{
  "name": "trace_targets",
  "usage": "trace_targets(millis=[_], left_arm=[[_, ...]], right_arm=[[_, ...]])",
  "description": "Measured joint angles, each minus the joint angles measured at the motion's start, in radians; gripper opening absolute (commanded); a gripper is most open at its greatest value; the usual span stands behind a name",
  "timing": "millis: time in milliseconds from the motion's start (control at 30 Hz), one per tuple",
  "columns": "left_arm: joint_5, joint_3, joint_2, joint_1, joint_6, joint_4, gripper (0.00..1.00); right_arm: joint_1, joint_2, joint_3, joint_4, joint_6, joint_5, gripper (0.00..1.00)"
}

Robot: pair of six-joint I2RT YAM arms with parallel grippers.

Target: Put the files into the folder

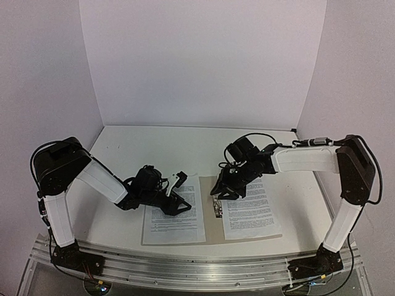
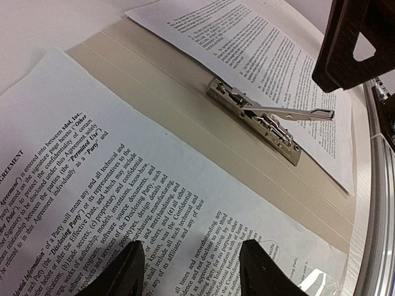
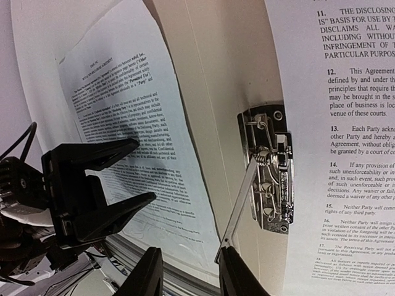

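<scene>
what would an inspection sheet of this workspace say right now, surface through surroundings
surface: white table, matte
job's things: folder lies open and flat; left sheet on its left cover, right sheet on its right cover; clip at the spine, its lever raised
clutter: nothing seen
hands: left hand open over the left sheet, holding nothing; right hand open, with the lever's tip at its fingers
cables: black cable loops above the right arm's wrist, off the papers
surroundings: white walls on three sides; metal rail along the near edge
</scene>
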Motion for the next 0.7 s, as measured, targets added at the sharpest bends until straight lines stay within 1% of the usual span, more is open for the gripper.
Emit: trace_targets(millis=[167,367,700], left_arm=[[-0.001,0.0,0.0,0.0,0.0,0.0,0.53],[-0.002,0.0,0.0,0.0,0.0,0.0,0.53],[-0.002,0.0,0.0,0.0,0.0,0.001,0.53]], right_arm=[[0.0,0.0,-0.026,-0.001,0.003,-0.001,0.29],[0.0,0.024,-0.033,-0.004,-0.002,-0.009,0.17],[0.001,0.032,-0.066,0.017,-0.005,-0.012,0.12]])
